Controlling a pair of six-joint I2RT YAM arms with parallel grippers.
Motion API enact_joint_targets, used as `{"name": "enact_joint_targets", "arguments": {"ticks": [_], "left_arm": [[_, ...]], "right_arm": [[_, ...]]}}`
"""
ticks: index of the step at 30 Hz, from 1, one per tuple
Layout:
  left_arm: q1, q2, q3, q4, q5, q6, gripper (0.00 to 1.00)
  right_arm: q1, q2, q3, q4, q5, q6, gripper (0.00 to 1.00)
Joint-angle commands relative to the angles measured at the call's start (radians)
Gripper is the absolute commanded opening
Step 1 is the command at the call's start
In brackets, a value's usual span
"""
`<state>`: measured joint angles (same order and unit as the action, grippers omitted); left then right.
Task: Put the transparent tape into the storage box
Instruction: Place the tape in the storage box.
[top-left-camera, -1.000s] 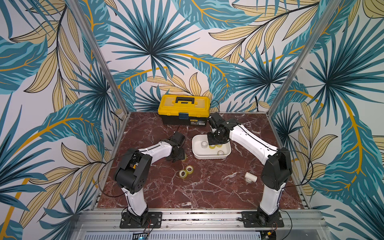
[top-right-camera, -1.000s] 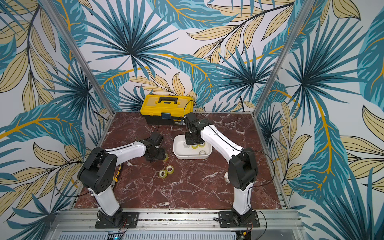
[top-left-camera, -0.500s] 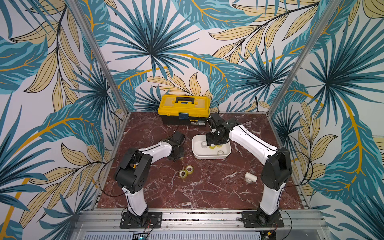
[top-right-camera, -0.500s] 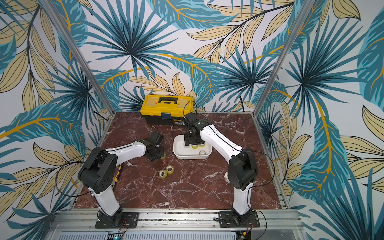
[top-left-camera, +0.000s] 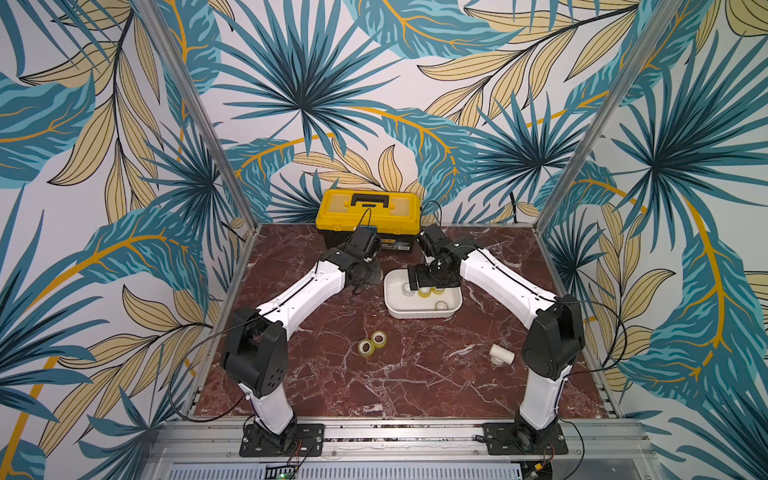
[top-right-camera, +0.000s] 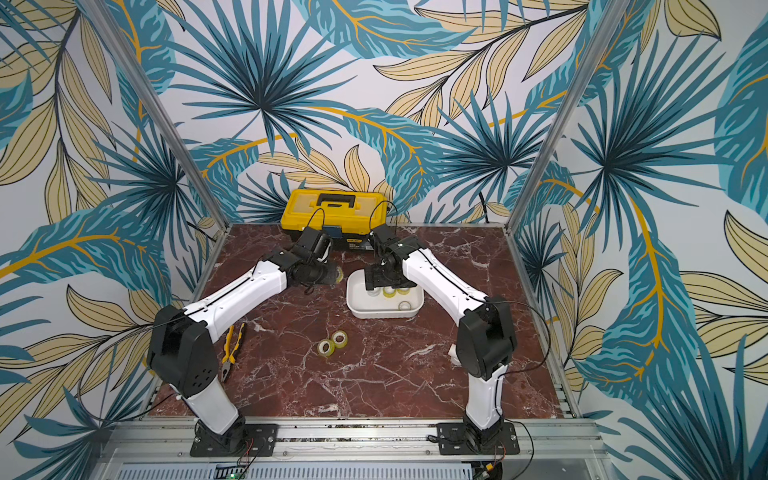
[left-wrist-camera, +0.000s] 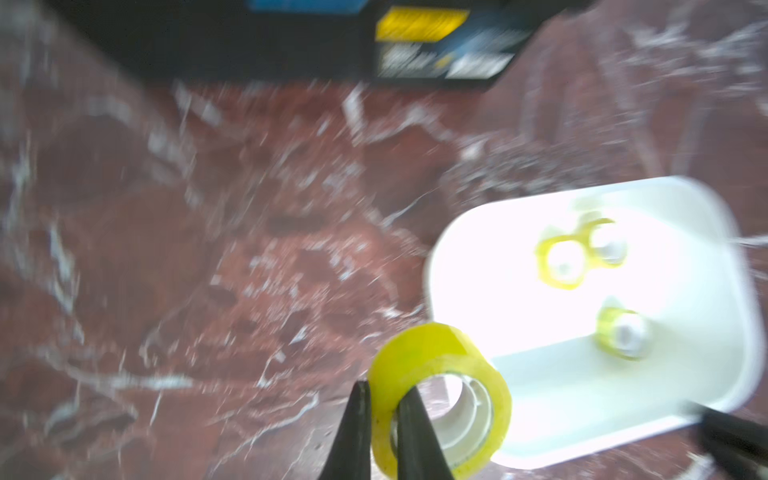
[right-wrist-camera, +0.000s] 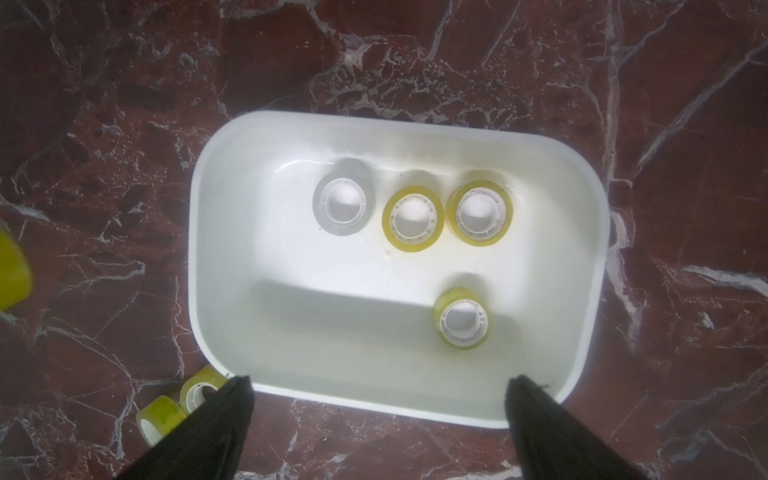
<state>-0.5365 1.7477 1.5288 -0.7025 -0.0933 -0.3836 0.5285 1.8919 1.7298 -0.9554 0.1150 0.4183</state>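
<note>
Our left gripper (left-wrist-camera: 384, 388) has its jaws clamped on the wall of 1 glossy, yellow-tinted tape roll (left-wrist-camera: 436, 353) with a white core, at 9 o'clock of the white storage box (right-wrist-camera: 291, 332). Our right gripper (right-wrist-camera: 380, 380) hangs above the box with jaws wide apart. Inside lie 3 yellowish rolls (right-wrist-camera: 390, 226) and 1 paler roll (right-wrist-camera: 322, 212). 2 loose rolls (top-left-camera: 365, 353) sit side by side on the tabletop (top-left-camera: 415, 382) at 7 o'clock.

A dark red, white-veined marble worktop (top-left-camera: 415, 386) carries a yellow-and-black plastic toolbox with a black handle (top-left-camera: 368, 208), lid shut, at the back edge by the wall. A short white plastic pipe fitting (top-left-camera: 502, 354) lies front right. In a top view, yellow-and-black-handled pliers (top-right-camera: 232, 347) lie towards the left edge. Teal and tan leaf-patterned wallpaper (top-left-camera: 291, 83) covers the walls.
</note>
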Motion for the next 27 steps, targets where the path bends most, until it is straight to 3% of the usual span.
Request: {"name": "enact_joint_targets", "arguments": {"ticks": [1, 8, 27], "left_arm": [[-0.066, 0.072, 0.084, -0.073, 0.012, 0.101, 0.0], [-0.102, 0.163, 0.075, -0.029, 0.032, 0.143, 0.0], [-0.176, 0.359, 0.107, 0.046, 0.058, 0.167, 0.0]], "right_arm": [[-0.058, -0.039, 0.001, -0.016, 0.005, 0.047, 1.0], [-0.133, -0.032, 0.024, -0.012, -0.022, 0.046, 1.0], [-0.194, 0.082, 0.051, 0.001, -0.054, 0.055, 1.0]]}}
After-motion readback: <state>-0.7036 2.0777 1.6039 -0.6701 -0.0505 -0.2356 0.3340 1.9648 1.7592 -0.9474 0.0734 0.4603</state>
